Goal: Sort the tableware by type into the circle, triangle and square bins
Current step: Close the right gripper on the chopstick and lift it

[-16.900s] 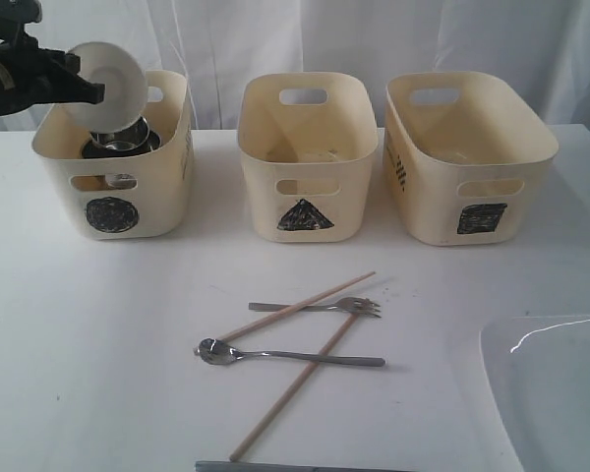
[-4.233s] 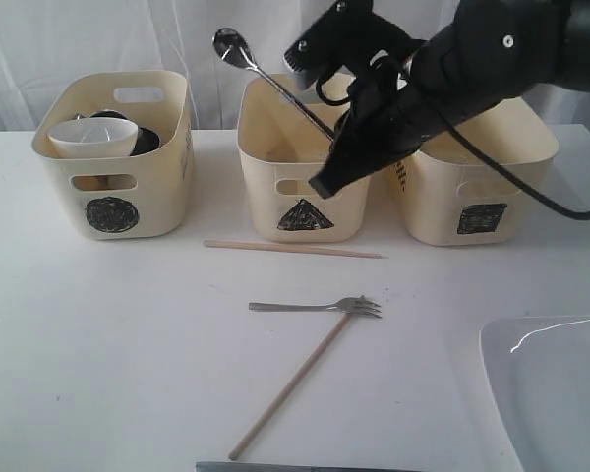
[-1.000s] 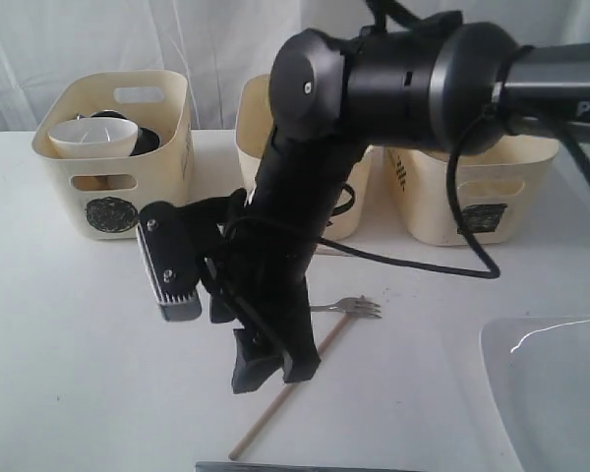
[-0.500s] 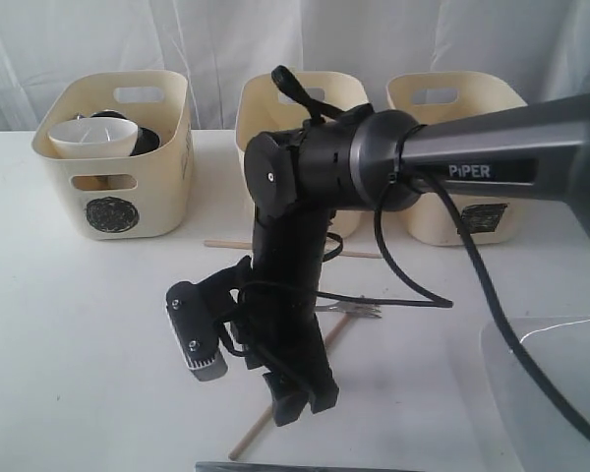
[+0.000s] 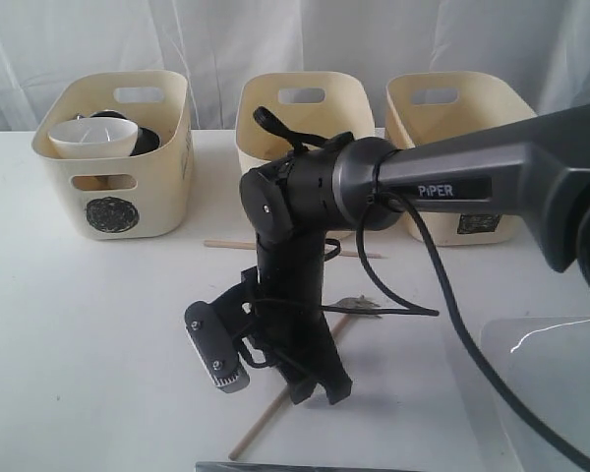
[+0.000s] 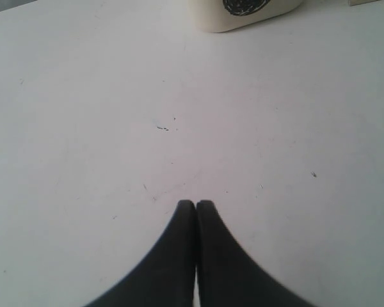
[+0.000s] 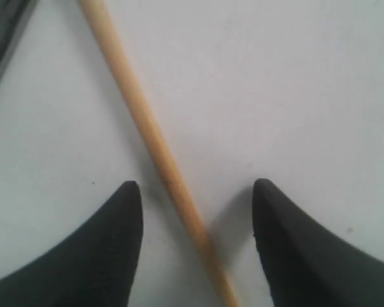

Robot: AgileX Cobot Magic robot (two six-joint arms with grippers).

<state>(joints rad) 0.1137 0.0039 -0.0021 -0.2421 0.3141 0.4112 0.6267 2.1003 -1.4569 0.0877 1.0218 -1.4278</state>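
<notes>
A wooden chopstick point(image 5: 254, 434) lies slantwise nearest on the white surface point(image 5: 98, 324). The right end effector point(image 5: 321, 391) is set down over it. Its jaws are apart and stand on either side of the stick, with a gap on each side, so nothing is gripped. A large clear plate point(image 5: 556, 393) lies well to its right.

The right arm point(image 5: 452, 182) reaches in from the right, bends at a joint above the middle of the surface and drops steeply. Just beyond it the tines of a steel fork point(image 5: 370, 307) show. Farther back a second chopstick point(image 5: 231, 244) lies crosswise.

At the back stand the circle bin point(image 5: 69, 197), the middle bin point(image 5: 305, 81) and the right-hand bin point(image 5: 452, 87). A small white bowl point(image 5: 93, 138) sits in the circle bin against a steel mug point(image 5: 144, 141).

The left end effector point(image 6: 196, 204) is pinched closed and empty over bare surface.
</notes>
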